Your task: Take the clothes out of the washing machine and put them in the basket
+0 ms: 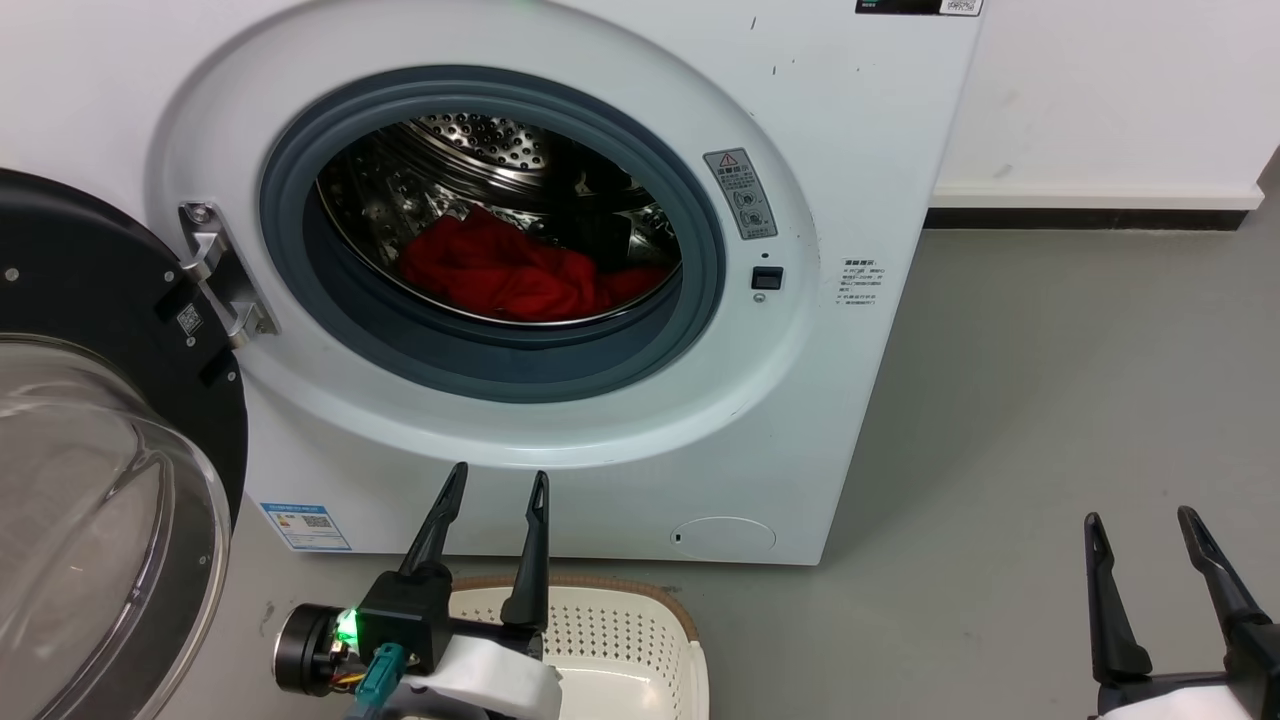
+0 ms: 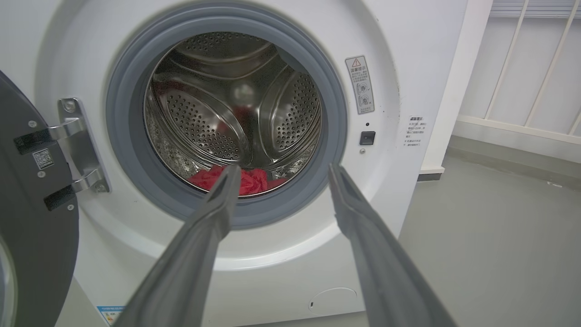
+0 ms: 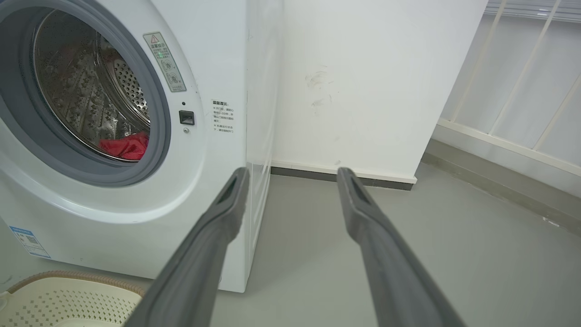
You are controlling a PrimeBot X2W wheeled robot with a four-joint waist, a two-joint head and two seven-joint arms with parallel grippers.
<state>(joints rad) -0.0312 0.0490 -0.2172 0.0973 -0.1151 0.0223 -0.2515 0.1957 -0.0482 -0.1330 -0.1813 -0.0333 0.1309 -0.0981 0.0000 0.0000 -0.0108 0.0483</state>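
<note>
Red clothes lie bunched at the bottom of the steel drum of the white washing machine, whose porthole door hangs open to the left. The same clothes peek over the grey gasket in the left wrist view, and a corner of the clothes appears in the right wrist view. The cream basket stands on the floor in front of the machine. My left gripper is open above the basket, below the drum opening, holding nothing. My right gripper is open at the lower right, over bare floor.
Grey floor stretches to the right of the machine up to a white wall with a dark skirting. A white railing runs along the far right. The open door stands close to my left arm.
</note>
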